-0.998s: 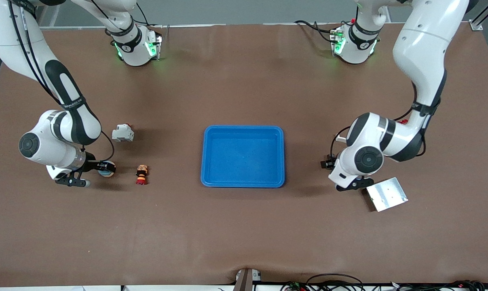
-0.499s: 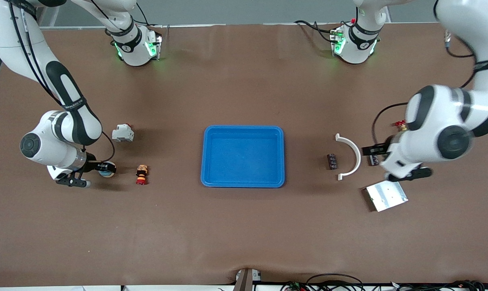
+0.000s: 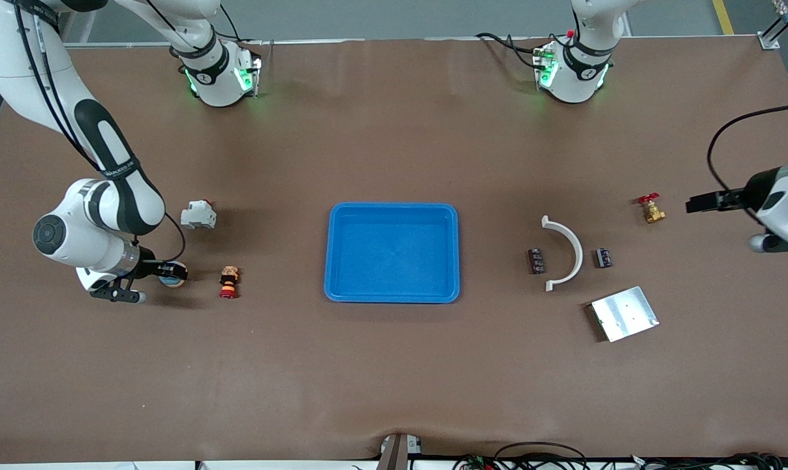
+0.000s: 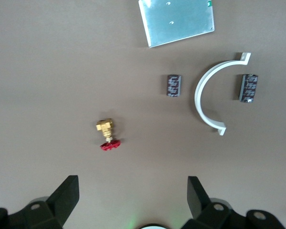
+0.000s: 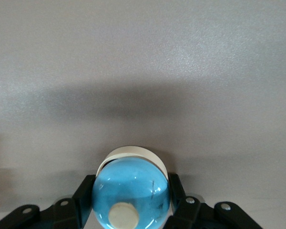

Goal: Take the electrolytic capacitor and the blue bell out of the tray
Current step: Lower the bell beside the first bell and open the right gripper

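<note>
A blue dome-shaped bell [image 3: 172, 273] with a cream button sits low by the table toward the right arm's end. My right gripper [image 3: 165, 271] is shut on the bell [image 5: 131, 190], one finger on each side. Two small dark capacitor-like blocks [image 3: 536, 260] [image 3: 604, 257] lie on the table toward the left arm's end; I cannot tell which is the capacitor. My left gripper [image 3: 702, 202] hangs open and empty high over that end. Its wrist view looks down past the left gripper [image 4: 132, 183] onto both blocks [image 4: 173, 85] [image 4: 248, 87]. The blue tray [image 3: 394, 207] stands empty mid-table.
A white curved bracket [image 3: 568, 251] lies between the two dark blocks. A brass valve with a red handle [image 3: 651, 209] and a metal plate [image 3: 624, 313] lie nearby. A white block [image 3: 198, 215] and a red-and-orange toy figure lie beside the bell.
The left arm has risen from the dark block beside the tray and swung out toward its own end of the table, uncovering the bracket, blocks and valve. The right arm has not moved.
</note>
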{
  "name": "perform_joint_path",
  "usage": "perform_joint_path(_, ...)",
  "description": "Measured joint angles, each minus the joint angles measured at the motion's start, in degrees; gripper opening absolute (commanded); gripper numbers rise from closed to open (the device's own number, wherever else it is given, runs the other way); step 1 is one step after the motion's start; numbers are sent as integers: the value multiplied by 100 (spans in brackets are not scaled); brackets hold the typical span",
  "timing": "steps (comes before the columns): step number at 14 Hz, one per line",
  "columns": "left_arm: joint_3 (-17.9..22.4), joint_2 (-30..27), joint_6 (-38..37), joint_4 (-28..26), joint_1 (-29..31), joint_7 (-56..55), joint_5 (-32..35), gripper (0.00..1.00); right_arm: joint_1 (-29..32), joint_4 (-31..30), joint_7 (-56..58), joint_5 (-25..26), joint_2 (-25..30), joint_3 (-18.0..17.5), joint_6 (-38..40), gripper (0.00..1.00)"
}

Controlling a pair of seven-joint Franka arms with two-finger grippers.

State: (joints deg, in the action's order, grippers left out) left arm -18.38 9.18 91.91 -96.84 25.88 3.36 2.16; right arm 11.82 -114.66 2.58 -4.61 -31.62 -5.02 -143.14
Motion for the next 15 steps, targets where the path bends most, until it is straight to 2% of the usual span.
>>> perform_joint_path(4,1,-459,-4,-299,252,238,-288,100,19,-2,0,-168,-46,1,-43,100)
perform_joint_path(8,-13,-1009,-12,-657,228,238,-357,100,21,-2,0,-192,-57,1,-51,100)
perform_joint_path(10,124,-1099,-12,-716,34,236,-401,100,22,-2,0,-193,-71,1,-68,100)
perform_joint_path(11,346,-1103,-12,-726,-211,232,-403,100,22,-2,0,-193,-74,1,-69,100)
perform_joint_path(15,1746,-1112,-10,-733,-1657,227,-414,100,22,102,0,-193,-52,-10,8,100)
